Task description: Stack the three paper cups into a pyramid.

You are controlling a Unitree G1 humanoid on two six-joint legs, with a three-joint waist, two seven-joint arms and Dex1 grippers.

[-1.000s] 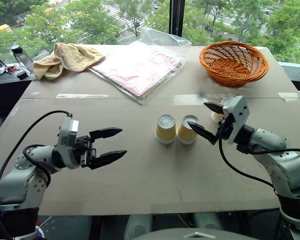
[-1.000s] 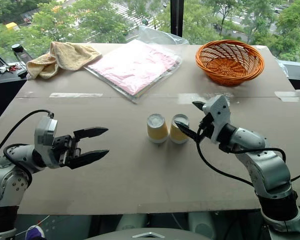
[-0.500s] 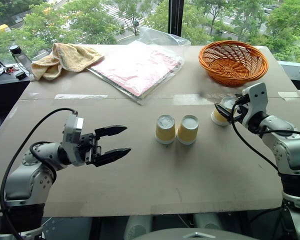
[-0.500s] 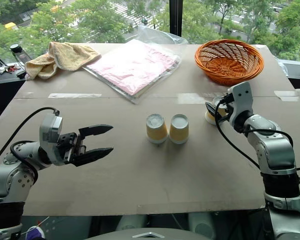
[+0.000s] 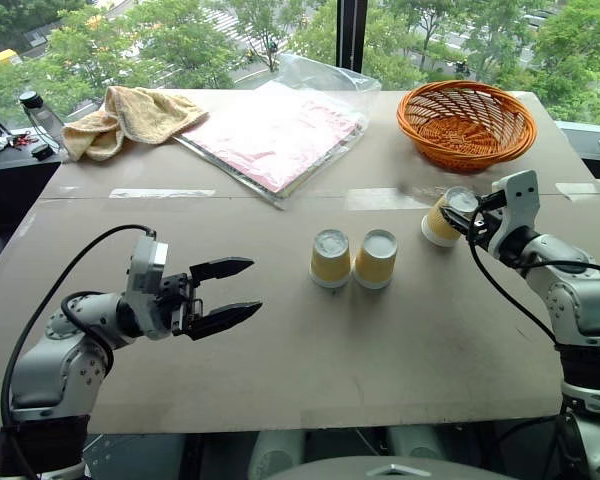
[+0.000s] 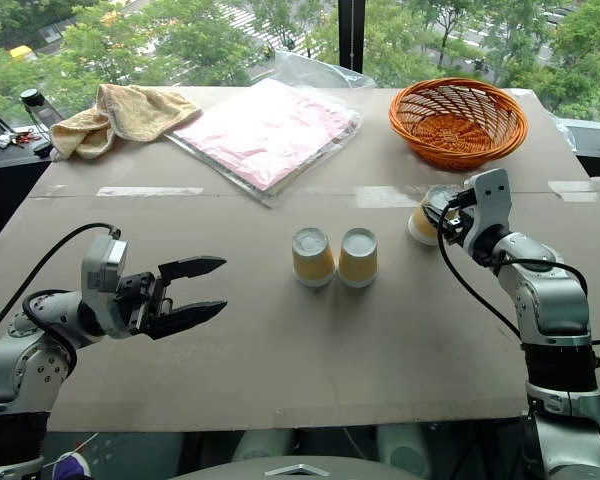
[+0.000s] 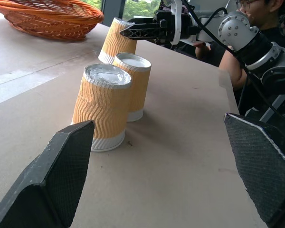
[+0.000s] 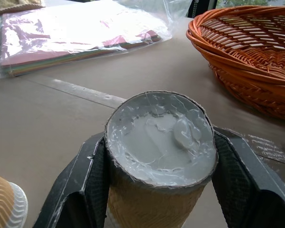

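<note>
Looking across the table (image 5: 280, 360), we see the basket (image 5: 467, 124) at one o'clock, two upturned cups (image 5: 331, 258) touching at centre, our left gripper (image 5: 223, 293) spread at eight, our right gripper (image 5: 458, 219) pinching the third cup (image 5: 442, 218), tilted, at two.
</note>
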